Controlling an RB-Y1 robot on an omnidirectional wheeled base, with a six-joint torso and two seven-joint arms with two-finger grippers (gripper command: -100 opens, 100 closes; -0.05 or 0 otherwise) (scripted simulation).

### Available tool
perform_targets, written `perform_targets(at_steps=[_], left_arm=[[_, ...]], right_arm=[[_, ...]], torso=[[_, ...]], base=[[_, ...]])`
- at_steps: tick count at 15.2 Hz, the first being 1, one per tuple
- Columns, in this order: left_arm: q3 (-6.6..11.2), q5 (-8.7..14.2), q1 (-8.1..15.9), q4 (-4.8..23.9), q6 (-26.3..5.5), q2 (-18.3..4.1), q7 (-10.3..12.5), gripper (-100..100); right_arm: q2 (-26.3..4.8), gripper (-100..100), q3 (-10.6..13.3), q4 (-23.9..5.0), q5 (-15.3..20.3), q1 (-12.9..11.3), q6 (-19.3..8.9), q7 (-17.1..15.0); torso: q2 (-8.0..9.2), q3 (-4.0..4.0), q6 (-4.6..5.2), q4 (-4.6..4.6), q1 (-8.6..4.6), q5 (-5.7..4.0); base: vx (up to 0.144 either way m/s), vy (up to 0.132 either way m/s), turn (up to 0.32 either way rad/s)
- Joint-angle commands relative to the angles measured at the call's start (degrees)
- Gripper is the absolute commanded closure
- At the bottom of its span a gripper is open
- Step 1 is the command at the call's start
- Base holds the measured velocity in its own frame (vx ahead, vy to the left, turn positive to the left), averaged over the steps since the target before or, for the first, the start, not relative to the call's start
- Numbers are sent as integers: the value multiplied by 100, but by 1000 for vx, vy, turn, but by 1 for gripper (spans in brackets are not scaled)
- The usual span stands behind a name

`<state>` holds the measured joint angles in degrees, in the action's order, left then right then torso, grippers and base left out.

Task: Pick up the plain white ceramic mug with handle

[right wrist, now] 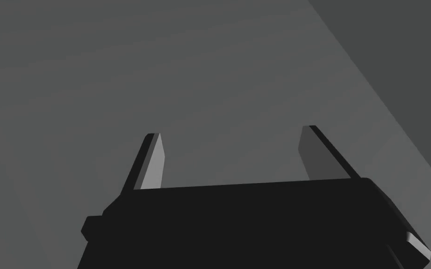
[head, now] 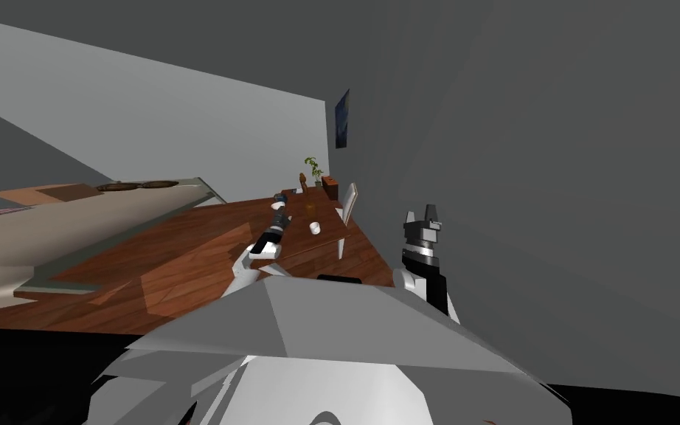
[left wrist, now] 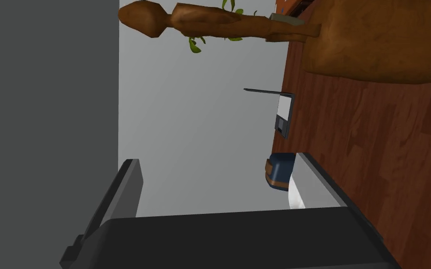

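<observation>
Head view, step: approach, grasp not begun; left gripper (head: 280, 205) over the wooden table (head: 184, 258), apart from the white mug (head: 315, 228) near its edge; mug's contents too small to tell; far pot (head: 318, 182) holding a green plant
Left wrist view, fingers (left wrist: 126, 191): spread wide, empty; pointed past a blue block (left wrist: 277, 172); next calls for turning toward the mug
Right wrist view, right gripper (right wrist: 231, 154): spread wide, empty

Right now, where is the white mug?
In the head view, the white mug stands on the wooden table near its right edge, beside the white chair and right of my left arm.
</observation>
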<state>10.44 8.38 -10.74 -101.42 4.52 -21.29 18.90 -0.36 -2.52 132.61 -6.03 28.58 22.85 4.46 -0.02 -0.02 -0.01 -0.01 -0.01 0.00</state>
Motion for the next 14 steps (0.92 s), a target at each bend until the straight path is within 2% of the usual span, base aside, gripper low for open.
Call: perform_targets(at_steps=[1,3,4,6,7,9,10,12,13,14], left_arm=[[103,84,230,286,-286,-140,107,-100],[103,84,230,444,-399,-140,107,-100],[204,168,416,683,-574,-273,211,-100],[204,168,416,773,-743,-273,211,-100],[307,252,605,1020,-906,-402,314,-100],[307,252,605,1107,-1095,-402,314,-100],[411,338,797,1346,-1248,-527,416,-100],[411,338,797,1444,-1453,-527,416,-100],[515,423,990,1646,-1590,-649,516,-100],[515,423,990,1781,-1667,-649,516,-100]], right_arm=[[0,0,0,0,0,0,0,0],[0,0,0,0,0,0,0,0],[0,0,0,0,0,0,0,0],[0,0,0,0,0,0,0,0],[0,0,0,0,0,0,0,0],[0,0,0,0,0,0,0,0],[0,0,0,0,0,0,0,0],[0,0,0,0,0,0,0,0],[0,0,0,0,0,0,0,0],[0,0,0,0,0,-1,0,0]], torso=[[0,0,0,0,0,0],[-2,-1,3,0,-1,0],[-1,0,1,0,0,0],[-1,0,2,0,-1,-1],[-1,0,1,0,-1,0],[-3,-1,4,0,-3,-1],[-2,-1,0,0,-2,-1],[-3,-1,3,0,-3,-1],[-1,-1,-1,0,-2,-1],[-3,-1,4,0,-3,-1]], base=[[3,-11,-109],[3,-9,-99],[3,-11,-119],[5,-8,-103],[7,-13,-132],[7,-10,-102],[7,-14,-142],[8,-10,-108],[10,-15,-138],[12,-15,-153]])
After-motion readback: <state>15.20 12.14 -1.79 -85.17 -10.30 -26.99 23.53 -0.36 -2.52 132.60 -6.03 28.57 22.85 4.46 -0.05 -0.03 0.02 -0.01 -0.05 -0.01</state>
